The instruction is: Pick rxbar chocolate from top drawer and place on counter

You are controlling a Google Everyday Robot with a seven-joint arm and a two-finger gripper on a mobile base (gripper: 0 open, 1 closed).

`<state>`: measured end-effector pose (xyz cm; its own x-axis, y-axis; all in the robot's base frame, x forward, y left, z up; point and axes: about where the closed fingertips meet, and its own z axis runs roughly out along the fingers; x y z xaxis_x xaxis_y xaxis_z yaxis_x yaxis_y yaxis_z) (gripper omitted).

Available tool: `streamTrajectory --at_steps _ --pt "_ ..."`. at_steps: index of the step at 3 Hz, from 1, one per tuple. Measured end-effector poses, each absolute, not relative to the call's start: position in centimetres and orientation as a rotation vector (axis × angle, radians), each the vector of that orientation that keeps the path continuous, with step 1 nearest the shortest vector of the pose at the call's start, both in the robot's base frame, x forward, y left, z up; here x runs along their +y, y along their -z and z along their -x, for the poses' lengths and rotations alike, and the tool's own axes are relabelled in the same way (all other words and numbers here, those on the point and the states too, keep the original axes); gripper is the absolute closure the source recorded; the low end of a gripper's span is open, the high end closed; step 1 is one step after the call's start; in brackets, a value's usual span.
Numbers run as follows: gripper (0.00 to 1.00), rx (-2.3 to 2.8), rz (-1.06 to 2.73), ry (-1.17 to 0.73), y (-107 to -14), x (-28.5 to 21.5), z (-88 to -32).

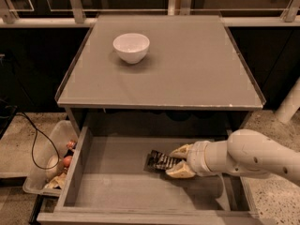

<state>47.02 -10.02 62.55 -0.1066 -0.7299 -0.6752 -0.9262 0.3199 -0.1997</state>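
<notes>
The top drawer (112, 191) is pulled open below the counter (187, 69). The rxbar chocolate (158, 161), a small black wrapper with white print, is held just above the drawer's middle. My gripper (179, 160) reaches in from the right, its two cream fingers (180, 170) closed on the bar's right end, one above and one below it. The bar's right end is hidden between the fingers.
A white bowl (131, 47) stands on the counter's far left part. A clear plastic bin (49, 165) of small items sits on the speckled floor left of the drawer, with a black cable (33, 139) beside it. A white post (290, 102) stands at right.
</notes>
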Motion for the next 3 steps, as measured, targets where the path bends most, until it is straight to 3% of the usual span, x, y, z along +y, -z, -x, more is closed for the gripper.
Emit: streamTrajectory --at_steps 3 --pt "1.0 1.616 1.485 -0.246 -76.6 -13.6 -42.7"
